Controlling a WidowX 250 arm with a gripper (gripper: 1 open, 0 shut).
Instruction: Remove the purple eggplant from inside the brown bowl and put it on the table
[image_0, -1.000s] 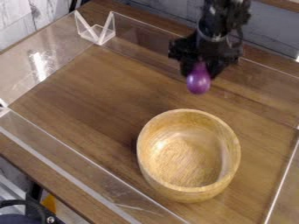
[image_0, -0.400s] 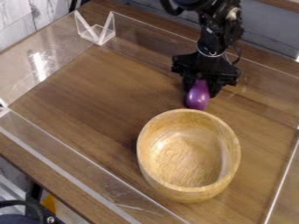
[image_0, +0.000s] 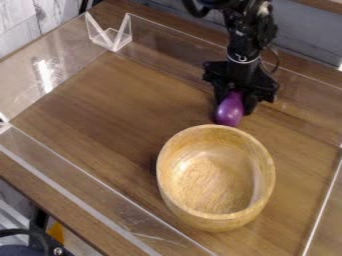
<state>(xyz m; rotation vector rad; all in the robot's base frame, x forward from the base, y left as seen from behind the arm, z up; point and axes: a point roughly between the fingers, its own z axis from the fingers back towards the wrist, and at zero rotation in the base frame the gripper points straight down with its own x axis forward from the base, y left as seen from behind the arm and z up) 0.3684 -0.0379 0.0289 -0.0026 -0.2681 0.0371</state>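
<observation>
The purple eggplant (image_0: 230, 112) stands upright at the back right of the table (image_0: 120, 110), just behind the brown bowl (image_0: 164, 172). Its lower end is at or very near the tabletop. My black gripper (image_0: 237, 97) comes straight down from above, and its fingers are shut on the eggplant's upper end, which they hide. The bowl sits at the front right and has nothing inside it.
Low clear acrylic walls (image_0: 80, 205) edge the table on all sides. A small clear angled stand (image_0: 110, 30) sits at the back left corner. The right wall runs close to the bowl.
The gripper has come down and slightly toward the bowl with the eggplant, which has gone from hanging in the air to tabletop level.
</observation>
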